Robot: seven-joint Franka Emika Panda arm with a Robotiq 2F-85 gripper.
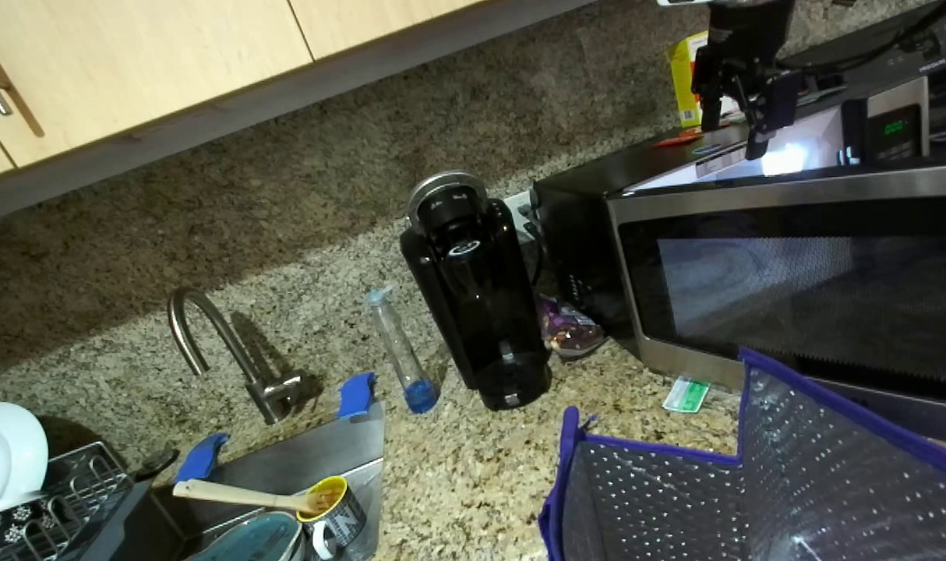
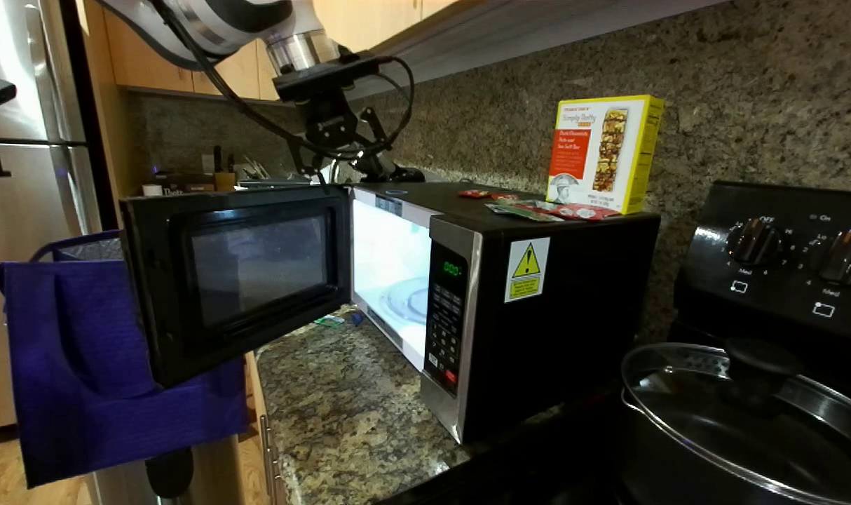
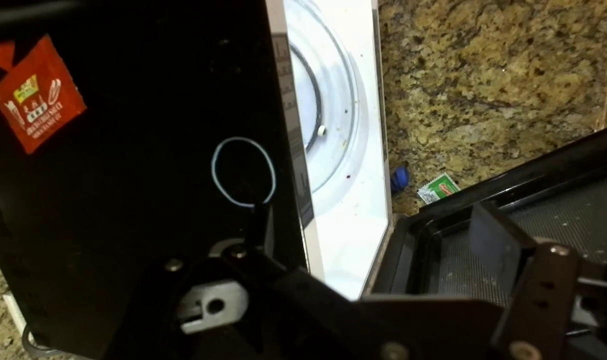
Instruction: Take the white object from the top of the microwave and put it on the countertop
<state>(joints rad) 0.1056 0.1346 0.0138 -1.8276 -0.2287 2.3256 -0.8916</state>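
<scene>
On the speckled granite countertop, the stainless-fronted microwave is seen with its door swung wide, and a round glass turntable is held in the lit cavity. Near the door, a purple bag is shown with its grey lining exposed. Beside the microwave, a dark pot is covered by a glass lid. Above the microwave's front edge, the gripper is held released, its fingers parted widely. At the sink, in an exterior view, a wooden utensil is propped in a yellow-lined mug. Atop the microwave, a ring is laid; in the wrist view its edge is met by one fingertip, outside the gap, but whether it is touched cannot be told. It is thin, bluish white and slightly oval.
</scene>
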